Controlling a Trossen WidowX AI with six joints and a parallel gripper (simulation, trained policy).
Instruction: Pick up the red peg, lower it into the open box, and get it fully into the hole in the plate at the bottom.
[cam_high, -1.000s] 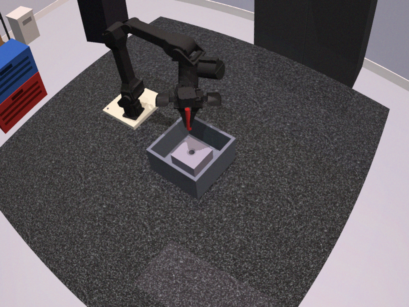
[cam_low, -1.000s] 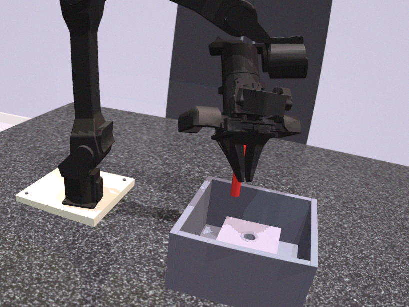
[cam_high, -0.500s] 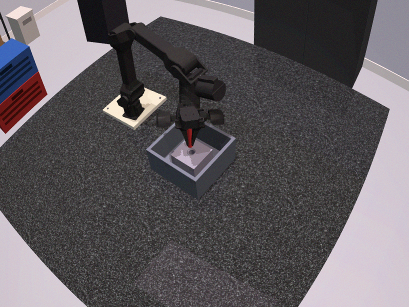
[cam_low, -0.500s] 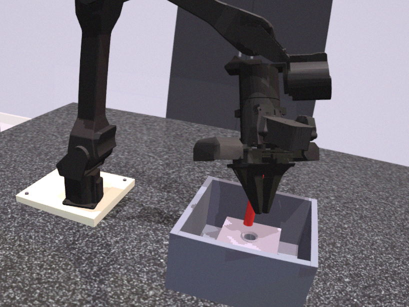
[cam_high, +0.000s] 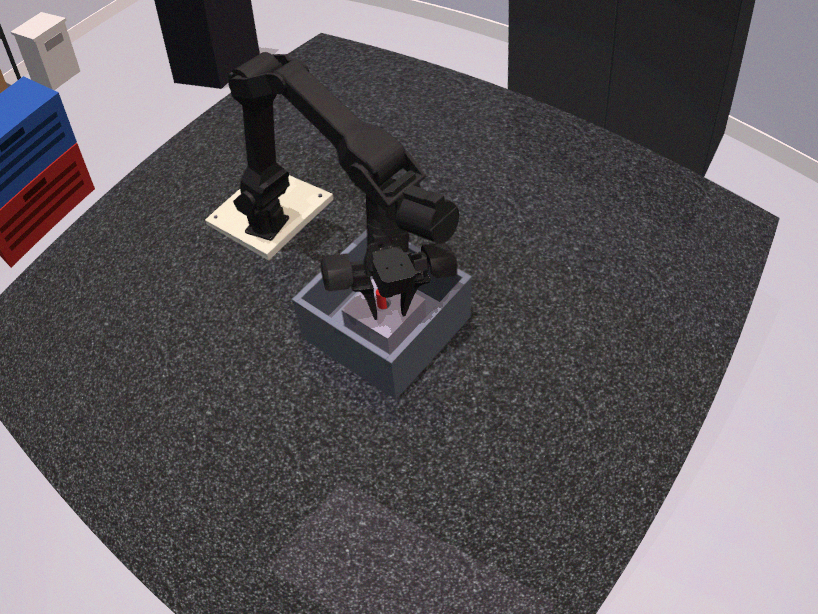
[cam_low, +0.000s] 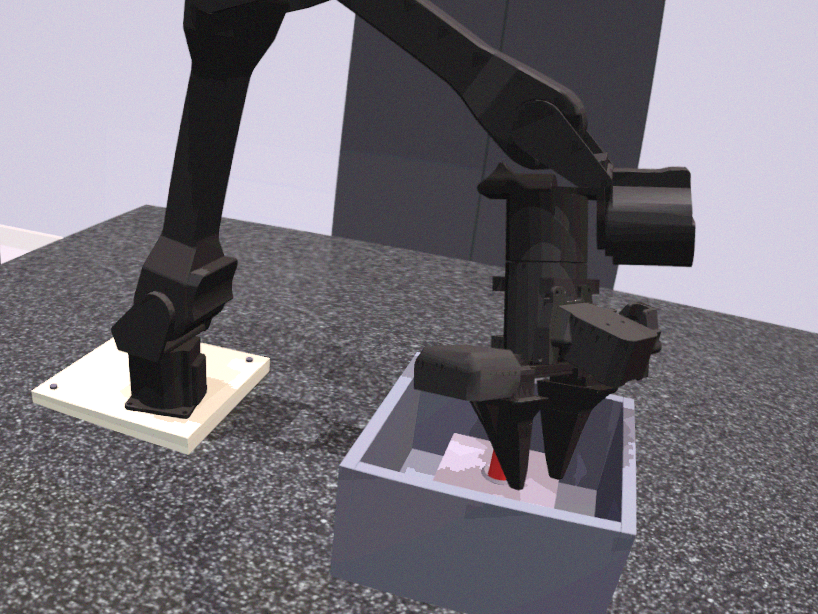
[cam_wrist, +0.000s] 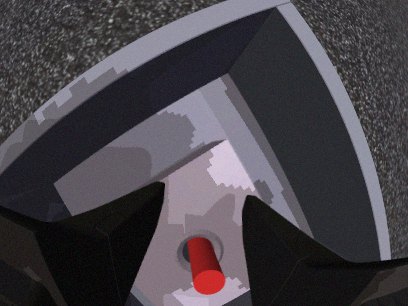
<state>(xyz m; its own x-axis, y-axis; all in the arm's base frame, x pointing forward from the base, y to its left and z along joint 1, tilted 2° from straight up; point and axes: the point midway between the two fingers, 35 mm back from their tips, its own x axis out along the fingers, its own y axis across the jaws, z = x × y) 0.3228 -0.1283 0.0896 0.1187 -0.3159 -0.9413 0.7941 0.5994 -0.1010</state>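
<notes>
The red peg (cam_high: 381, 299) (cam_low: 496, 466) (cam_wrist: 206, 265) stands in the hole of the pale plate (cam_high: 387, 329) (cam_low: 460, 448) (cam_wrist: 227, 170), with part of it above the plate. The wrist view shows a dark gap of the hole on its left. Its depth and any slight tilt are hard to judge. My gripper (cam_high: 390, 315) (cam_low: 538, 482) (cam_wrist: 204, 197) is open, low inside the box (cam_high: 344, 344) (cam_low: 475, 551) (cam_wrist: 345, 155). The fingers stand apart on either side of the peg, with space between them and it in the wrist view. One finger partly hides it in the exterior view.
The box walls rise around the fingers and the plate. The arm's cream base board (cam_high: 301, 198) (cam_low: 224, 383) lies beyond the box, to the left in the top and exterior views. Dark cabinets (cam_high: 614, 72) (cam_low: 422, 145) stand in the background.
</notes>
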